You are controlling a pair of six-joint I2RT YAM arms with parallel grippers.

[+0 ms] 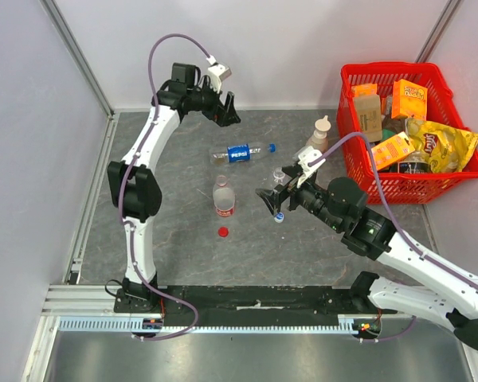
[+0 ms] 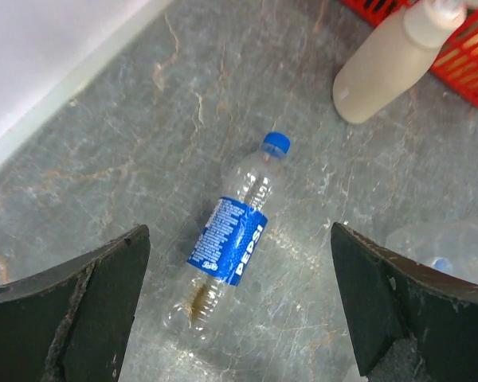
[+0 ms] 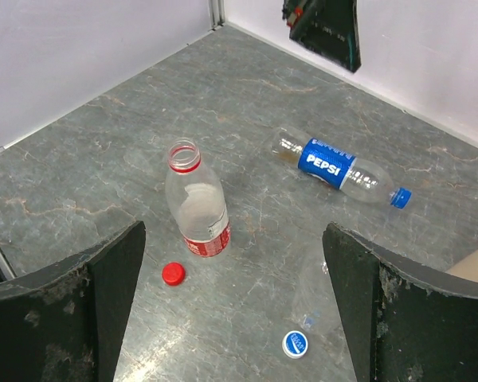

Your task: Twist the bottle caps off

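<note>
The Pepsi bottle [image 1: 240, 153] lies on its side with its blue cap [image 1: 272, 147] on. In the left wrist view the Pepsi bottle [image 2: 231, 239] and blue cap [image 2: 276, 143] lie below my open, empty left gripper [image 2: 239, 318], which is raised near the back wall [image 1: 227, 111]. The red-label bottle [image 1: 224, 196] stands open, and its red cap [image 3: 173, 274] lies loose beside it. The unlabelled bottle [image 3: 315, 290] stands capless with the white cap [image 3: 295, 344] at its base. My right gripper [image 3: 235, 318] is open and empty, hovering over them [image 1: 277, 199].
A tall beige bottle [image 1: 319, 134] with a nozzle top stands next to a red basket [image 1: 454, 187] full of snack packs at the back right. White walls close the back and left sides.
</note>
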